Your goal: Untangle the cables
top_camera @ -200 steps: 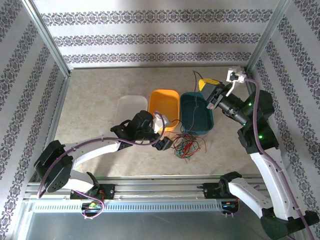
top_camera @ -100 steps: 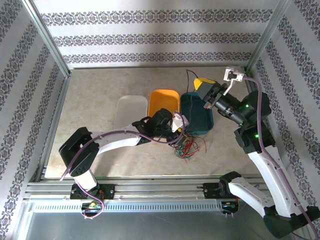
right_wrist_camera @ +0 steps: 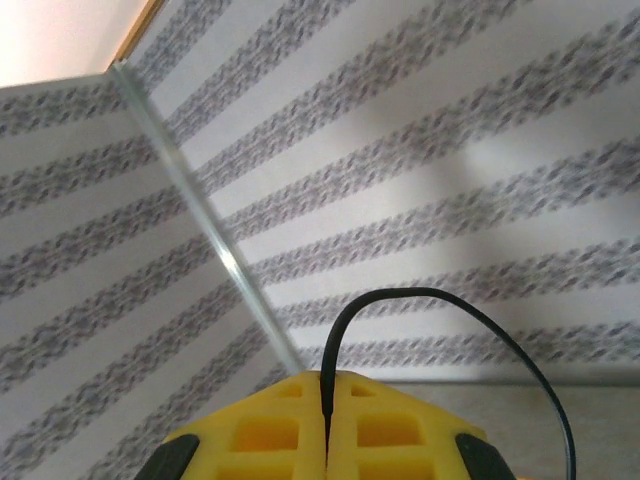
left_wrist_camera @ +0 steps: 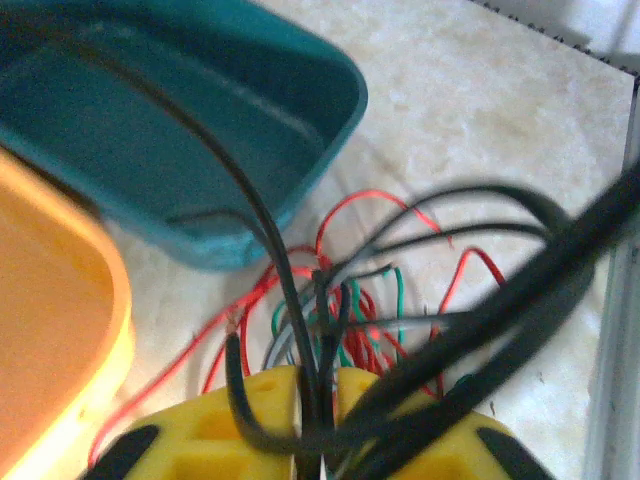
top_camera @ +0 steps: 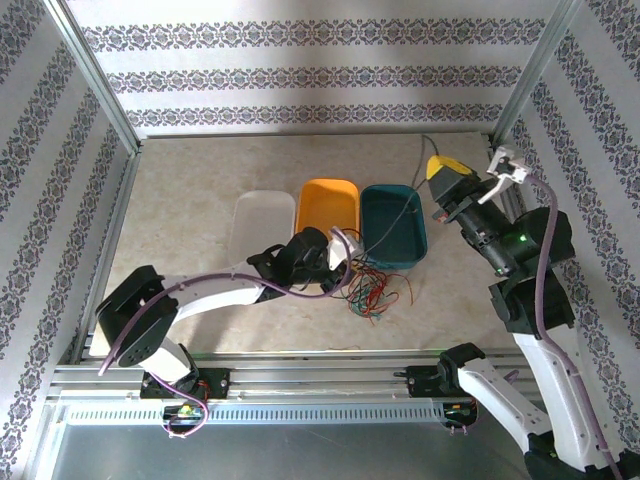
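The cables (top_camera: 376, 290) lie as a tangle of black, red and green strands on the table just in front of the teal tub. My left gripper (top_camera: 346, 263) sits at the bundle's left edge. In the left wrist view its yellow fingers (left_wrist_camera: 230, 420) are shut on several black cables (left_wrist_camera: 322, 340), with red and green loops (left_wrist_camera: 370, 310) spread beyond them. My right gripper (top_camera: 445, 168) is raised at the far right, by the back corner. It is shut on one black cable (right_wrist_camera: 430, 295), which arches up from between its fingertips (right_wrist_camera: 400, 420) and trails toward the tangle.
Three tubs stand in a row behind the tangle: white (top_camera: 262, 225), orange (top_camera: 328, 205) and teal (top_camera: 393, 222). The teal tub (left_wrist_camera: 200, 130) and orange tub (left_wrist_camera: 50, 300) are close to my left fingers. Patterned walls and metal frame posts (top_camera: 525, 75) enclose the table.
My left gripper reached into the tangle and closed on black cables. My right gripper swung right and slightly up, drawing its black cable away from the teal tub.
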{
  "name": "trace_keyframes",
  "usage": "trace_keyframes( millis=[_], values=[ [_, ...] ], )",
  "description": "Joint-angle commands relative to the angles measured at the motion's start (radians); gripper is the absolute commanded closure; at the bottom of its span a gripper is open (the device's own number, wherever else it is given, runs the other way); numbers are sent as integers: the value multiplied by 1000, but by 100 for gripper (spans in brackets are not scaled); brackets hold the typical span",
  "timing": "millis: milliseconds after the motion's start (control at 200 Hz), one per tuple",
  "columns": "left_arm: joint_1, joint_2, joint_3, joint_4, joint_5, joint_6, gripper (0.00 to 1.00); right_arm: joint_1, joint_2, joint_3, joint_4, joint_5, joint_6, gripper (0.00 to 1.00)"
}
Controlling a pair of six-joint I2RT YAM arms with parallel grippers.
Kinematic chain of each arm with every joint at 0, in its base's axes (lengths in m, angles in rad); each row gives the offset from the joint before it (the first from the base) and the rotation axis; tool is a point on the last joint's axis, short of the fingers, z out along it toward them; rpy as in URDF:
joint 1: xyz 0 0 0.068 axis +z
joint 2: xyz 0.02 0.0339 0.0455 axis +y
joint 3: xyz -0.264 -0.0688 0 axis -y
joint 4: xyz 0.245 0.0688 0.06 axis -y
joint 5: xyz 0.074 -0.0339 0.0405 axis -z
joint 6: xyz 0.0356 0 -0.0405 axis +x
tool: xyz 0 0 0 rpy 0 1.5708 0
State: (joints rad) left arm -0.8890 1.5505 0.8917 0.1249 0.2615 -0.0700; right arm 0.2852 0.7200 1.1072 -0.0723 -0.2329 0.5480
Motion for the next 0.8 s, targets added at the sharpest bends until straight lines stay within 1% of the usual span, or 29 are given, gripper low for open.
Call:
trace_keyframes(
  millis=[0,55,130,180,390,420,470,510,610,665,750,795],
  values=[
    [-8,-41,-77,-127,-24,-6,72,-30,-13,51,11,106,-62,100],
    [-8,-59,-109,-132,-34,-18,66,-42,-7,63,0,118,-66,100],
    [-8,-74,-148,-127,-58,-24,64,-57,9,77,3,109,-65,100],
    [-8,-78,-169,-116,-78,-33,63,-63,24,93,3,86,-68,100],
    [-8,-33,-201,-85,-117,-57,72,-72,99,181,47,-29,-80,100],
    [-8,-24,-203,-83,-127,-60,74,-73,108,197,55,-39,-81,100],
    [-8,-14,-210,-72,-134,-64,75,-73,123,223,70,-64,-76,100],
    [-8,-6,-216,-60,-138,-66,78,-74,137,244,86,-95,-68,100],
    [-8,6,-226,-41,-148,-72,80,-74,170,290,137,-192,-30,100],
    [-8,4,-231,-31,-159,-77,82,-72,184,304,169,-244,-6,100],
    [-8,-20,-232,-24,-165,-82,82,-70,211,312,210,-319,43,100],
    [-8,-46,-231,-14,-167,-86,81,-62,227,311,223,-347,65,100]
  ],
)
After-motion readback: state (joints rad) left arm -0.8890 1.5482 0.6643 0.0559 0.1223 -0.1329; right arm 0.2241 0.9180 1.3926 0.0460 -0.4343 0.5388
